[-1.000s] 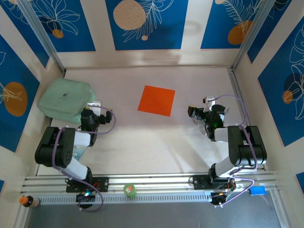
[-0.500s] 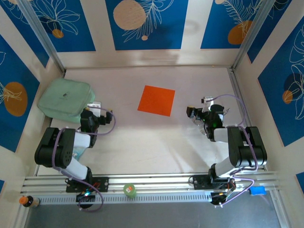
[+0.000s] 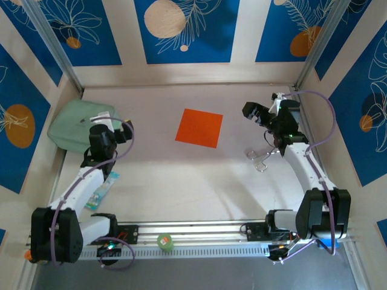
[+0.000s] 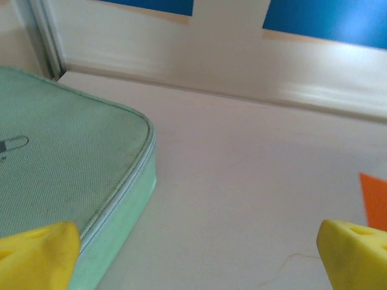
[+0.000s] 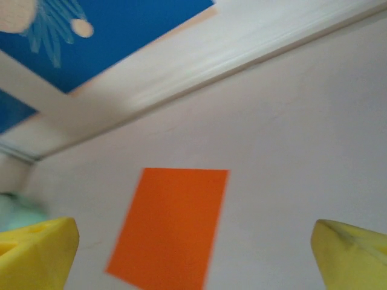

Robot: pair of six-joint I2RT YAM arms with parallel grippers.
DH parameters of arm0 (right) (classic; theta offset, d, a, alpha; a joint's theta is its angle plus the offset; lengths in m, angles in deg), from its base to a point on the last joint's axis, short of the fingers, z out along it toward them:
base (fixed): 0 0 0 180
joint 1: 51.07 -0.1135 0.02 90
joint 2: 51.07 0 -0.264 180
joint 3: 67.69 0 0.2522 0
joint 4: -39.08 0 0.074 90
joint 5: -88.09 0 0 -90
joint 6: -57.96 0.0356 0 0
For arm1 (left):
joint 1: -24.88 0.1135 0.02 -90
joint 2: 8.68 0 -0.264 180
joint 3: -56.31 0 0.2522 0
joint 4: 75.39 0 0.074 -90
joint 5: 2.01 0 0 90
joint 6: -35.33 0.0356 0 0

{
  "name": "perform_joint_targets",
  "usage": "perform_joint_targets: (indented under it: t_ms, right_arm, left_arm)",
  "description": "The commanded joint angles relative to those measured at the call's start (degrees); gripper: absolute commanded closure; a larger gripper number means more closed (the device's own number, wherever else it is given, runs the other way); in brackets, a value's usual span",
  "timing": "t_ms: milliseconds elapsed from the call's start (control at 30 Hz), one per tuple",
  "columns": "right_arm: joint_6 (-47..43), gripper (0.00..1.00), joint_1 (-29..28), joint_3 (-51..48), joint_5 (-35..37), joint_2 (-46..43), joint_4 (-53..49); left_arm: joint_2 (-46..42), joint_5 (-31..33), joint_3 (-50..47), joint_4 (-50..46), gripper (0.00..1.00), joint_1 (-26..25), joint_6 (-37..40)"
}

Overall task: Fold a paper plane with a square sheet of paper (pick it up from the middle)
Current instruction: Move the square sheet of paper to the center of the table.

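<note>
on the far middle of the surface the square sheet of paper lies flat and untouched. both arms have just unfolded from rest. the right fingers, spread wide and empty, now face the sheet. the left fingers, equally wide, hang beside the green pad. the reach for the sheet's middle seems to be starting.

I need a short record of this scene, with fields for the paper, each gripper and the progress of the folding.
paper: the square sheet of paper lies flat and unfolded near the middle of the table
left: the left gripper is open and empty, at the edge of the green pad
right: the right gripper is open and empty, right of the sheet, facing it
other: metal scissors-like tool under the right arm
progress: no fold yet; sheet not picked up
</note>
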Motion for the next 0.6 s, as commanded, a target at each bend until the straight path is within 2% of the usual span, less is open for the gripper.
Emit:
perform_joint_targets:
  t_ms: [0,133,200,300,567]
  right_arm:
    - [11.84,0.01,-1.28,-0.11,-16.23,4.96,-2.94]
    - [13.04,0.04,-7.41,5.06,-12.0,12.34,-6.95]
    - [12.49,0.06,-10.2,8.03,-11.64,16.28,-7.93]
    - [12.61,0.06,-13.2,12.62,-9.46,21.49,-11.04]
    - [14.82,0.13,-16.27,22.09,-11.49,33.27,-13.67]
  left_arm:
    - [-2.4,-2.67,3.23,-18.87,0.0,0.47,-13.76]
    - [-2.23,-18.68,0.86,-13.69,0.0,0.47,-15.85]
    - [-1.56,-23.38,-0.06,-12.21,0.0,0.24,-19.09]
    - [-0.63,-26.86,-1.25,-11.47,0.0,-1.47,-22.11]
    - [-2.7,-22.2,-2.0,-16.04,0.0,-10.69,-21.05]
